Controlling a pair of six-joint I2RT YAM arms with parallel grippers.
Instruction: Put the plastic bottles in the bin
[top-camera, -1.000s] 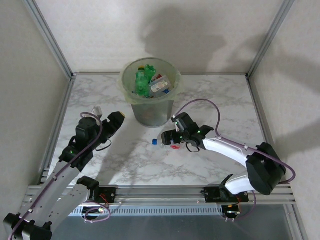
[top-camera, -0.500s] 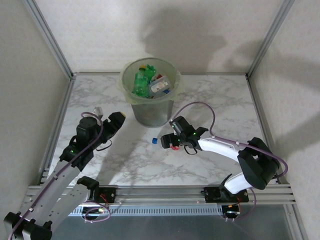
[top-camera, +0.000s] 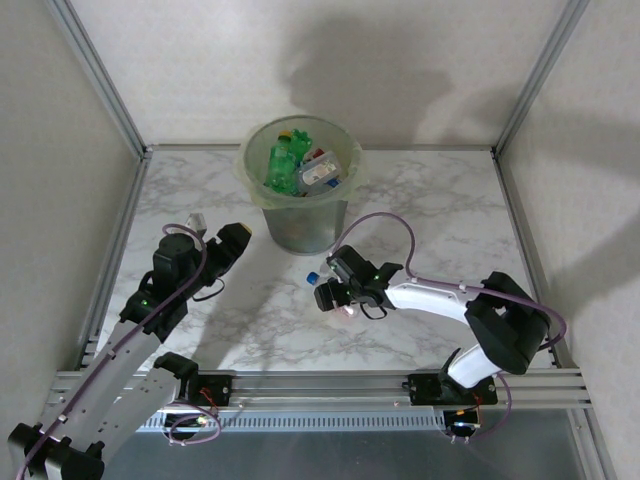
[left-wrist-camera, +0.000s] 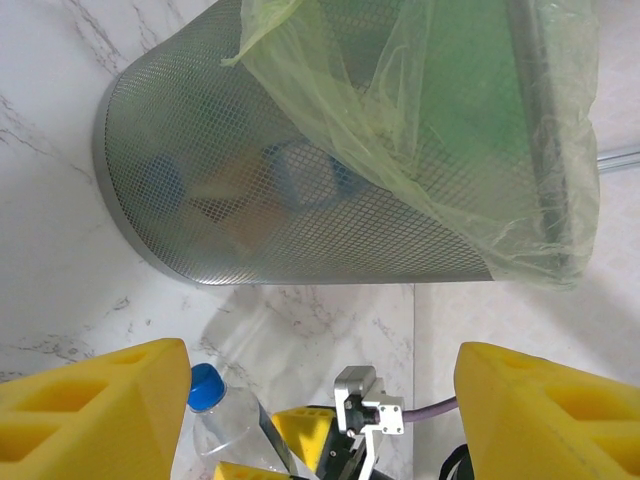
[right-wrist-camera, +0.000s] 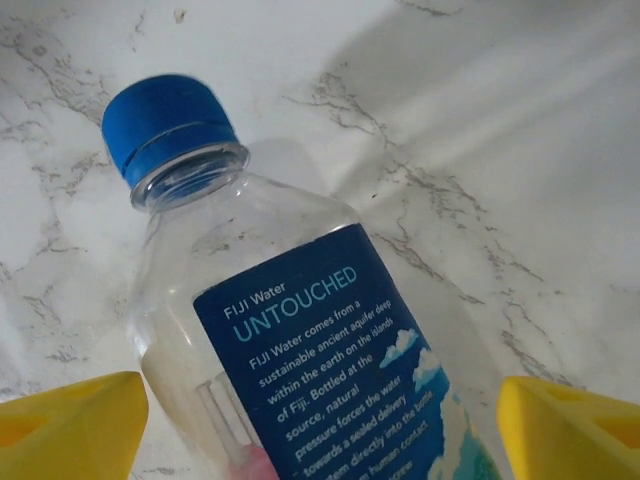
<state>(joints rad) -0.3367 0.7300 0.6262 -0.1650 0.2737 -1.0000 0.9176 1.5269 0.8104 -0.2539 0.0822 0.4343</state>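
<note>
Over the last second the right pincer (top-camera: 330, 292) had slid a little leftward and toward the arm bases, ending more squarely in front of the bin (top-camera: 305, 228), while the left arm had stayed where it was. The bin, a grey mesh basket lined with a thin pale-green bag, stood on the white marbled surface (top-camera: 440, 210) at its far middle. Several green and clear bottles (top-camera: 290, 165) already lay heaped inside it. One clear bottle (right-wrist-camera: 300, 330) lay on the surface just in front of the bin, a short way from its base. It had a blue cap (right-wrist-camera: 165, 125) that pointed toward the bin and a dark blue label reading "FIJI Water UNTOUCHED". In the right wrist view the right pincer was spread wide. Its yellow pads (right-wrist-camera: 70, 420) sat one on each side of the bottle's body, right at its edges. Whether they pressed on the plastic could not be told, and the bottle seemed to rest on the surface. The left pincer (top-camera: 232, 240) hung to the left of the bin and slightly nearer the arm bases, pointed at the bin's mesh wall. Its yellow fingers were wide apart and held nothing.
</note>
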